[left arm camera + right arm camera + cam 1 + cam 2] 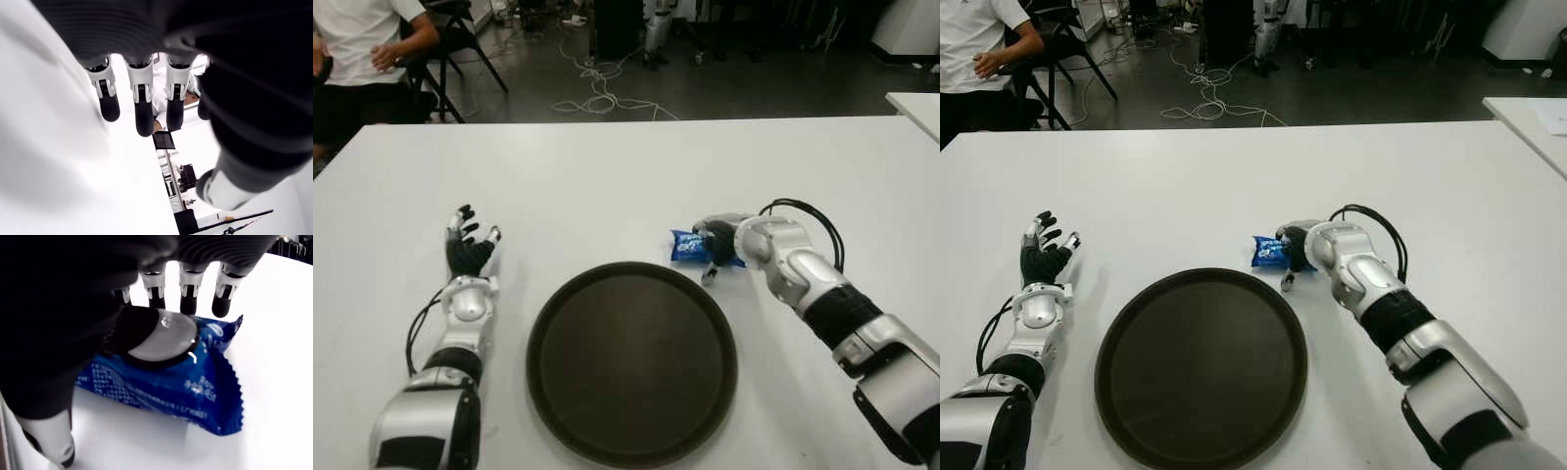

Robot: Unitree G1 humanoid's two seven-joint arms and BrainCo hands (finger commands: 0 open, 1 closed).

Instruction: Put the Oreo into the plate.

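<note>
At the brown plate's (631, 367) one o'clock, the right hand (717, 245) curls over the blue Oreo packet (171, 382), fingertips touching it but not visibly clamped, while the left hand (470, 250) shows spread and empty at ten o'clock.

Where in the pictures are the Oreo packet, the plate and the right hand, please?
Oreo packet (195, 387): right wrist view, blue wrapper's middle.
Plate (631, 362): left eye view, bare dark centre.
Right hand (720, 243): left eye view, the hand's middle, at the packet.

The only print in view is on the blue Oreo packet (166, 382), which lies just beyond the far right rim of the dark plate (631, 450). Its wrapper carries small white lettering and a picture of the biscuit, but none of the lettering can be read.
</note>
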